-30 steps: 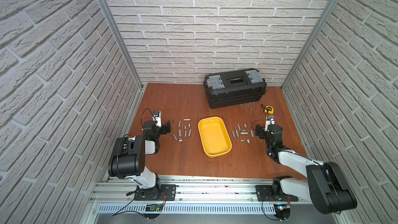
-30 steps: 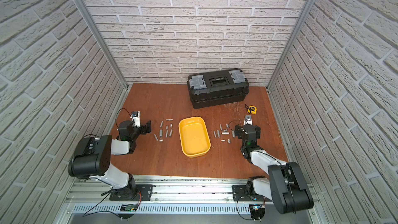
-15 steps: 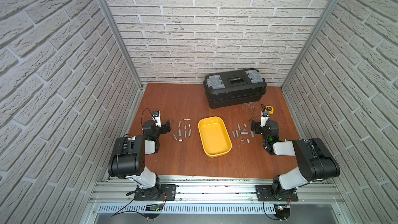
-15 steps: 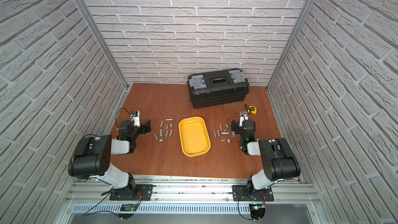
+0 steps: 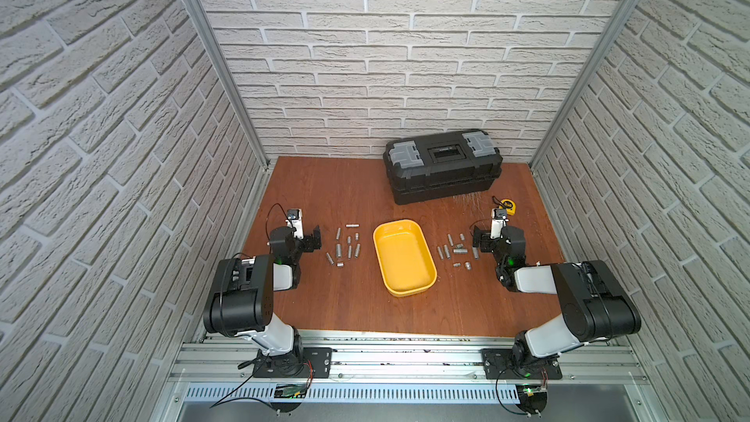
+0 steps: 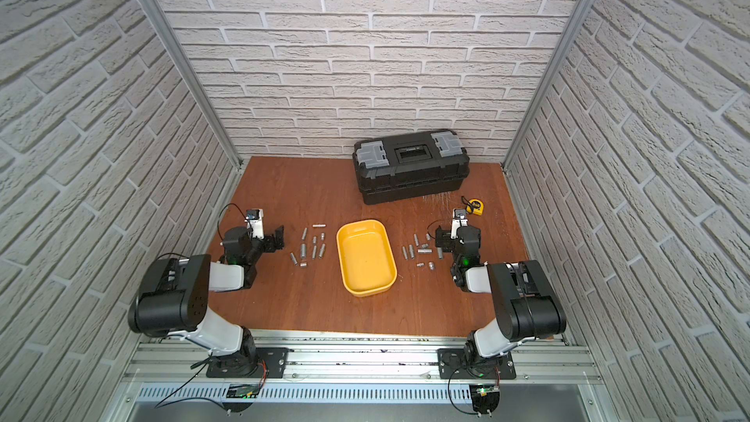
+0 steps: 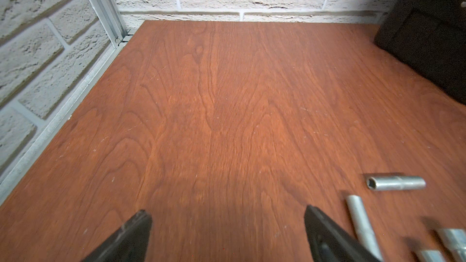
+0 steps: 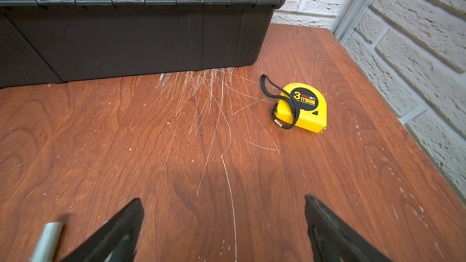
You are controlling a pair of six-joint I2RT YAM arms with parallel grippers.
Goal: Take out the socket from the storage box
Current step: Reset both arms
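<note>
The yellow storage box (image 5: pixel 404 261) (image 6: pixel 365 257) sits mid-table, and its inside shows only bare yellow in both top views. Several silver sockets lie on the wood to its left (image 5: pixel 345 247) and to its right (image 5: pixel 456 251). My left gripper (image 5: pixel 315 238) (image 7: pixel 227 214) rests low beside the left group, open, with only bare wood between its fingers; one socket (image 7: pixel 396 183) lies just off to the side. My right gripper (image 5: pixel 478 239) (image 8: pixel 224 200) is low beside the right group, open and empty, with a socket (image 8: pixel 48 240) outside one finger.
A large black toolbox (image 5: pixel 442 166) (image 8: pixel 131 26) stands shut at the back wall. A yellow tape measure (image 5: pixel 508 205) (image 8: pixel 302 107) lies behind the right gripper. Brick walls close in the left, right and back edges.
The right arm has moved, its elbow link swinging forward, and its gripper has shifted slightly toward the box. The left arm has not moved.
</note>
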